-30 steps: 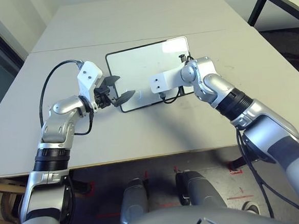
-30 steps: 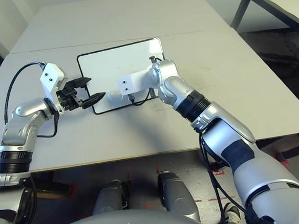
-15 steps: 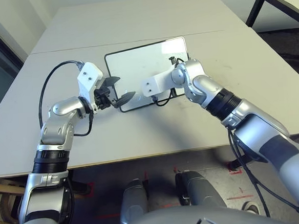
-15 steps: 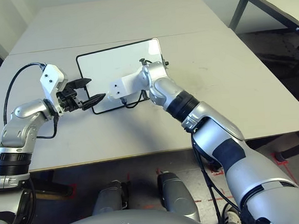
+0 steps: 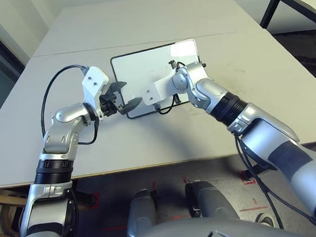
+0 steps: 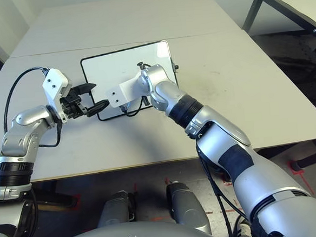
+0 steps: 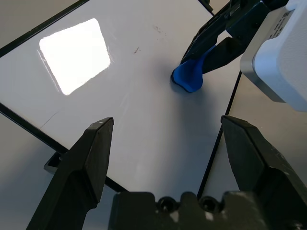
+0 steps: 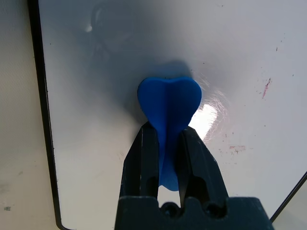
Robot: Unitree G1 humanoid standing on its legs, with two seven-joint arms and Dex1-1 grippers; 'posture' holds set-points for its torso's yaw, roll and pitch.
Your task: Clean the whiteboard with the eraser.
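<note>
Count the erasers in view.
1. The eraser is pinched in the right claw, its tip pressed on the whiteboard near the middle. None elsewhere on the table.

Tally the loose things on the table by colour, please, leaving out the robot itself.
White with black frame: 1, the whiteboard
Blue: 1, the eraser, clamped in the right tool against the board
Total: 2

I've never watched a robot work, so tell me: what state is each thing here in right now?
Whiteboard: flat on the table, mostly wiped, faint red specks left.
Eraser: pinched at its middle, end pressed on the board.
Right gripper: shut on the eraser.
Left gripper: open, at the board's near corner, holding nothing.
</note>
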